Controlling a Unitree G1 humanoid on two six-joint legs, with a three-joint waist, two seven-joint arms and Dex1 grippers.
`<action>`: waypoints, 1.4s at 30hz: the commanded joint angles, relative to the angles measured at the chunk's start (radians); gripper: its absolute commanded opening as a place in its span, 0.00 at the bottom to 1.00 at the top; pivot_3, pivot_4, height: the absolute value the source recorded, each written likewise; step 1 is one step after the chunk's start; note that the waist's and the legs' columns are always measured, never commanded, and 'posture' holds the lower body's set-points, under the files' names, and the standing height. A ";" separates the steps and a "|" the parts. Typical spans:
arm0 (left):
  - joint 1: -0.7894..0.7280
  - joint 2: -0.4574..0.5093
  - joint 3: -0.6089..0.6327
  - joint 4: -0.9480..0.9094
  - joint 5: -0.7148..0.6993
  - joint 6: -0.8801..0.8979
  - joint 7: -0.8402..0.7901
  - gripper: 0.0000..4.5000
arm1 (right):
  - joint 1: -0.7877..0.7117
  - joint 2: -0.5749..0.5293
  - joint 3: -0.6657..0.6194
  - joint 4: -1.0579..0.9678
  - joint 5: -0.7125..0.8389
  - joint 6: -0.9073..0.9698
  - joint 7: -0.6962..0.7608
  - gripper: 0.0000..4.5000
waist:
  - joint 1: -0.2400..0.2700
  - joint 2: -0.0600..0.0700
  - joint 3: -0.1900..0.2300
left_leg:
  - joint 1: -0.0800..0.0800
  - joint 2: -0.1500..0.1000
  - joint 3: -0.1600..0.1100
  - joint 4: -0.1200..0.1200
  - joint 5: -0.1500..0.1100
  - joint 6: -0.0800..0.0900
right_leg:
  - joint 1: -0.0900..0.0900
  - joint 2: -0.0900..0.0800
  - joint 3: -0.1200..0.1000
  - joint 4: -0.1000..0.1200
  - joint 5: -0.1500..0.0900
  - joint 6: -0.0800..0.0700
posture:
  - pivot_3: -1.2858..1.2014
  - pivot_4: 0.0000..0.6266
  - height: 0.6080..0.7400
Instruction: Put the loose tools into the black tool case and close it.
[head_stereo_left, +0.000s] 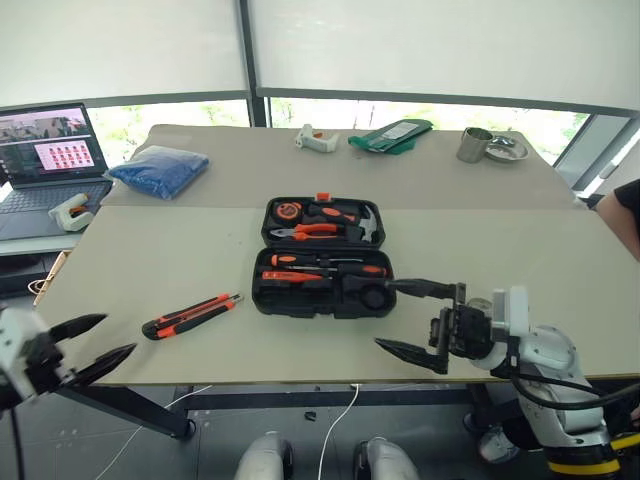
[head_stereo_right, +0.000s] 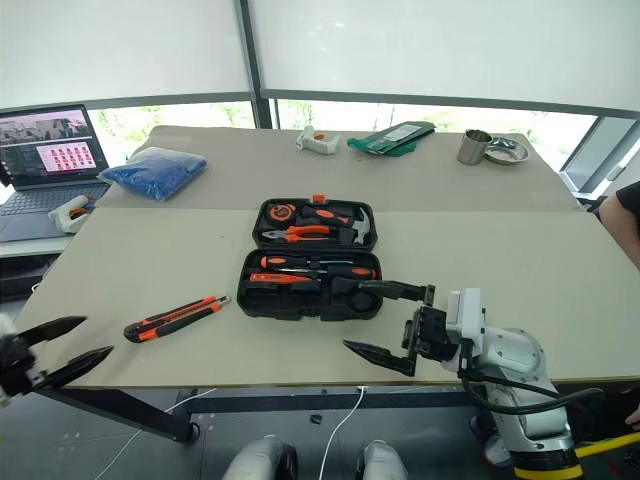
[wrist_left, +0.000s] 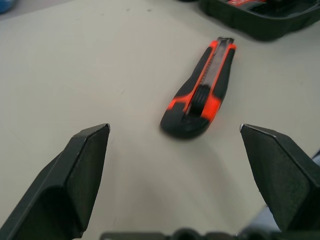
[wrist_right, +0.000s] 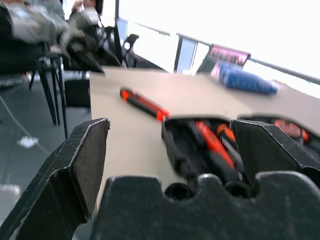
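Far side of table (head_stereo_left: 480, 200): white glue gun (head_stereo_left: 317, 139), green pouch (head_stereo_left: 392, 135), metal cup (head_stereo_left: 474, 145) touching a metal dish (head_stereo_left: 506, 150). Blue bag (head_stereo_left: 158, 170) near left edge. Open laptop (head_stereo_left: 48, 160) on a side surface, small white object (head_stereo_left: 70, 211) beside it.

one utility knife (head_stereo_left: 191, 314), one tool case (head_stereo_left: 322, 258), perhaps three screwdrivers (head_stereo_left: 322, 266)

No legible text anywhere

The laptop (head_stereo_left: 50, 165) beyond the surface's far left corner shows a screen of small pictures and rows of red marks, too small to read; the green packet (head_stereo_left: 392, 135) at the far edge carries a pale label whose print cannot be made out.
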 joint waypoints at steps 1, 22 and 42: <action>-0.093 0.058 -0.125 -0.028 0.055 0.071 -0.001 0.99 | -0.003 -0.018 0.011 -0.039 0.003 0.008 0.006 1.00 | -0.001 0.000 0.000 | 0.000 0.000 0.000 0.000 0.000 0.000 | 0.001 0.000 0.000 0.000 0.000 0.000 | 0.52 0.24 1.00; -0.355 0.056 -0.294 0.245 0.119 -0.148 -0.198 0.36 | 0.055 -0.090 -0.044 -0.058 0.027 0.037 -0.039 1.00 | -0.025 0.000 0.000 | 0.000 0.004 0.002 0.000 -0.001 -0.001 | 0.000 0.008 0.002 0.003 0.001 0.003 | 0.52 0.24 1.00; -0.801 -0.300 -0.782 0.071 0.385 0.008 -0.047 0.36 | 0.041 -0.209 -0.181 0.106 -0.016 0.025 0.001 1.00 | -0.018 -0.001 0.000 | -0.002 -0.001 0.003 0.002 0.005 0.010 | 0.002 0.013 0.009 0.002 0.003 0.007 | 0.52 0.24 1.00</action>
